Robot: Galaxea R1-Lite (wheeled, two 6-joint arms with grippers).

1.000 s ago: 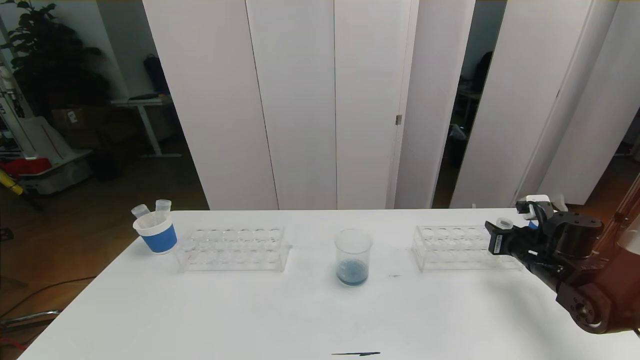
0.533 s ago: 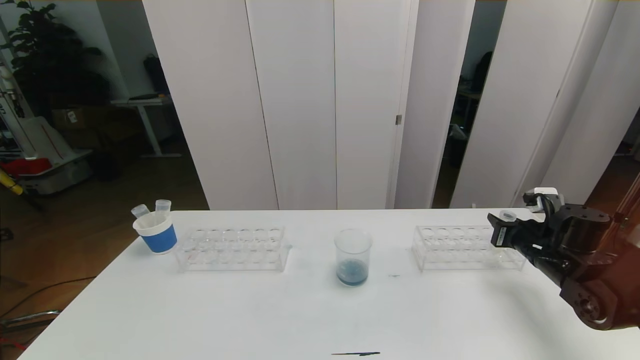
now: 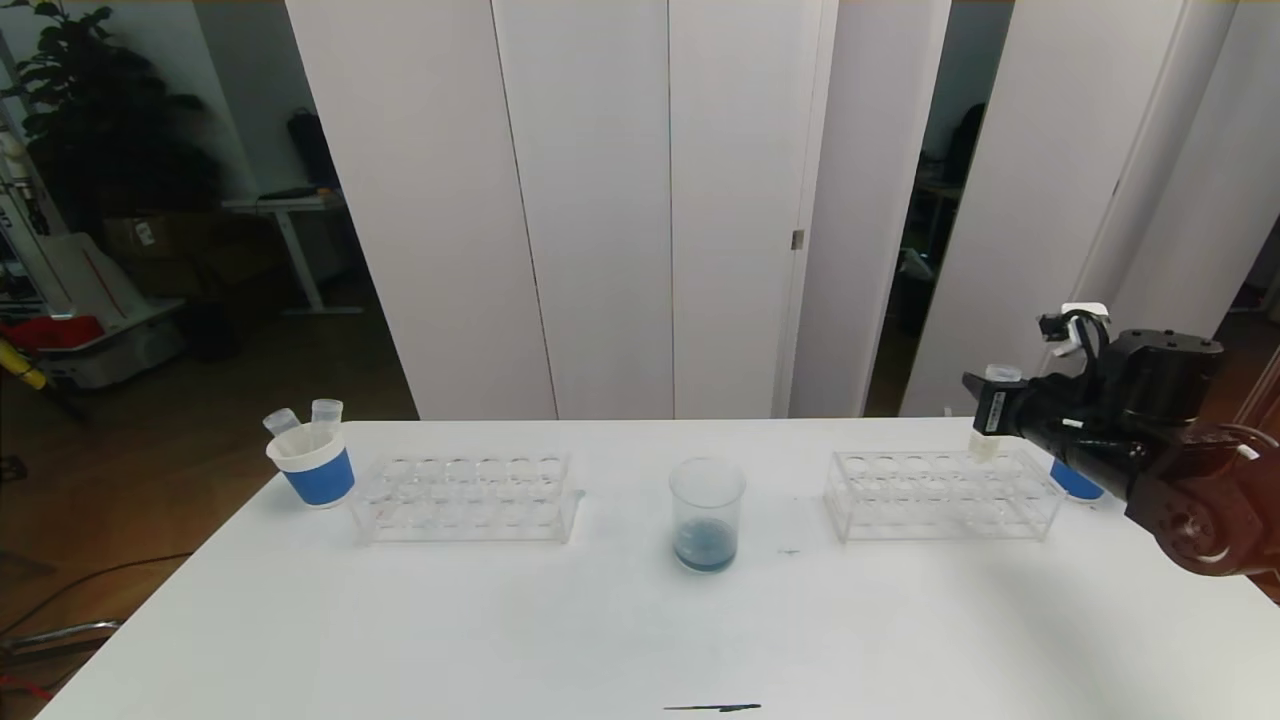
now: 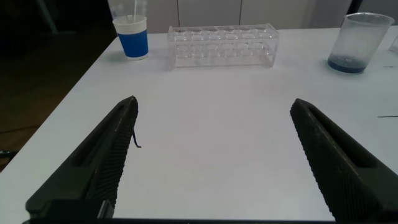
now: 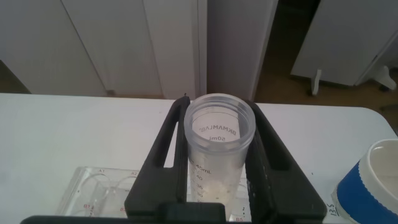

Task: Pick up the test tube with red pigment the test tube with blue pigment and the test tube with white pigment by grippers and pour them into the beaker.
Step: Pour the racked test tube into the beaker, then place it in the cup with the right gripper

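Holding the test tube with white pigment (image 5: 219, 149) upright between our right gripper's (image 5: 217, 163) closed fingers, we see it pinched on both sides. Our left gripper (image 4: 214, 162) gapes wide, holding nothing.

We see the right gripper (image 3: 985, 415) has risen from where it was a second ago, when it hung low at the right end of the right-hand rack (image 3: 940, 493). It now sits above that rack's far right corner, carrying the test tube with white pigment (image 3: 988, 414) up with it, upright and clear of the rack. Its rise has uncovered a blue paper cup (image 3: 1076, 481) just beside the rack's right end.
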